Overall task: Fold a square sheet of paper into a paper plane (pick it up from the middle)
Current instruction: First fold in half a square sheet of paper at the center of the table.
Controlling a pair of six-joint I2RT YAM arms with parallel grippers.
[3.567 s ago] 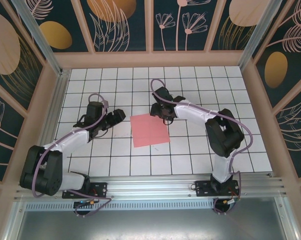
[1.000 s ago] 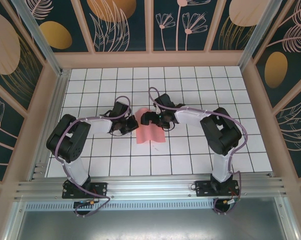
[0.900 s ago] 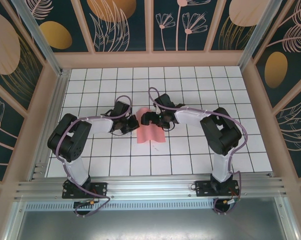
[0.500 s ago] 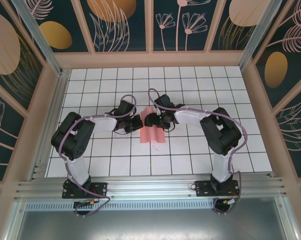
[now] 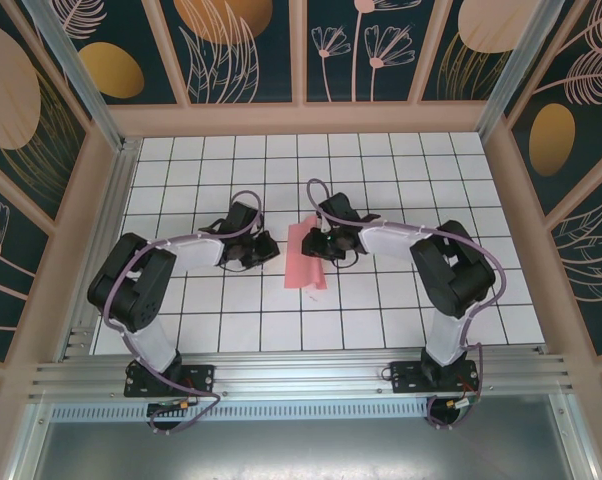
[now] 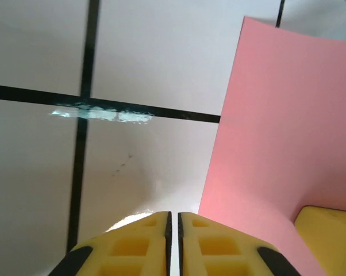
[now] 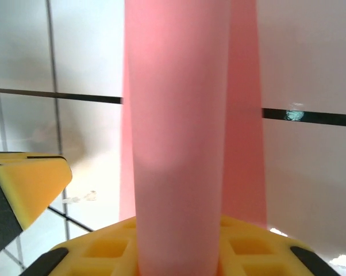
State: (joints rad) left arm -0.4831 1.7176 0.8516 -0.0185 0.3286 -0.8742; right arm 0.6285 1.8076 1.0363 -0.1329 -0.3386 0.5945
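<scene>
On the white gridded surface point(image 5: 401, 300), your square sheet of paper point(image 5: 307, 272), flat seconds earlier, stood doubled into a narrow pink strip between the arms. Your right tool point(image 5: 316, 243) had closed from wide onto its raised middle and held it. Your left tool point(image 5: 267, 249) had let go and sat just beside the sheet, pads nearly together and empty. The centre fold looked begun, not yet creased.
</scene>
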